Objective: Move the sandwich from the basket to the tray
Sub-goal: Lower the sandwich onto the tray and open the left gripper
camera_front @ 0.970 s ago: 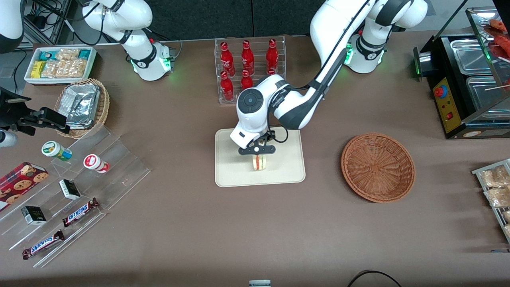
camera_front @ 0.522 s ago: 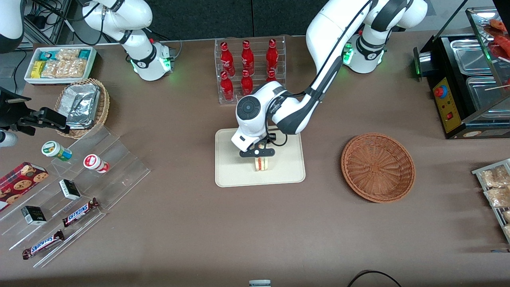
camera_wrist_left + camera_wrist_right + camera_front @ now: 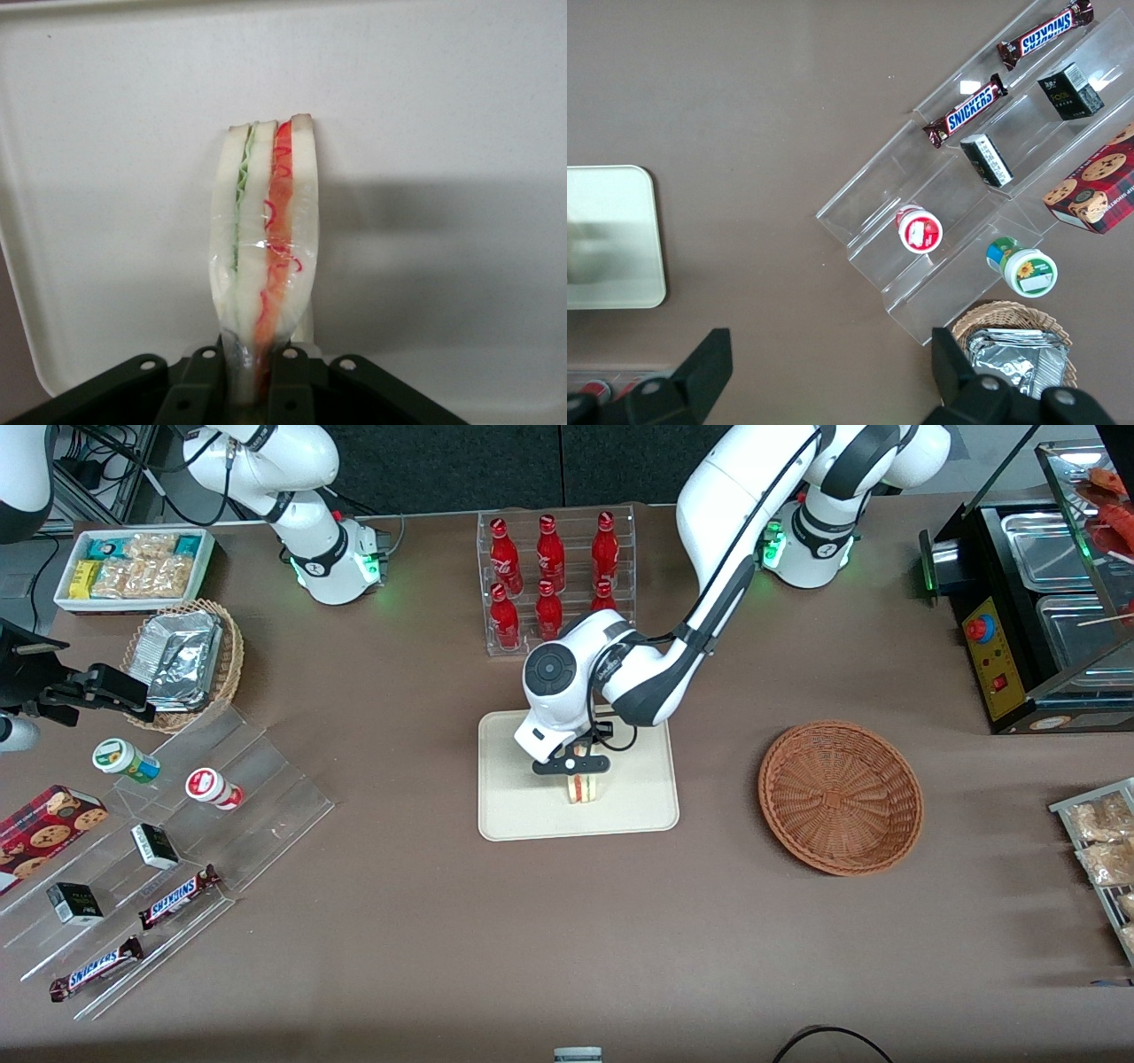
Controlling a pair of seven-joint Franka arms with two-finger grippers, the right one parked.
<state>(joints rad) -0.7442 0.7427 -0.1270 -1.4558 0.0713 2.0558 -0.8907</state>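
- The table (image 3: pixel 425 921) is big and brown, and it's pretty crowded out toward both ends.
- The left arm (image 3: pixel 709 576) reaches in over the middle, with its wrist bent down above the tray.
- The tray (image 3: pixel 514 815) is cream coloured and sits mid-table, nearer the front camera than the rack of red bottles (image 3: pixel 551 571).
- The basket (image 3: pixel 840 797), the reddish wicker one, sits on the table well apart from the tray, toward the working arm's end. Nothing in it.
- The clear stepped stand (image 3: pixel 177 841) is toward the parked arm's end, with candy bars (image 3: pixel 177 896) and little tubs on it.
- The gripper (image 3: pixel 574 765) is down over the tray, with its fingers (image 3: pixel 199 390) clamped on one end of the sandwich.
- The sandwich (image 3: pixel 581 786) stands on edge over the tray's middle, its green and orange-red filling stripes showing. The wrist view has it wrapped in clear film (image 3: pixel 266 239). Can't tell if it's actually resting on the tray.
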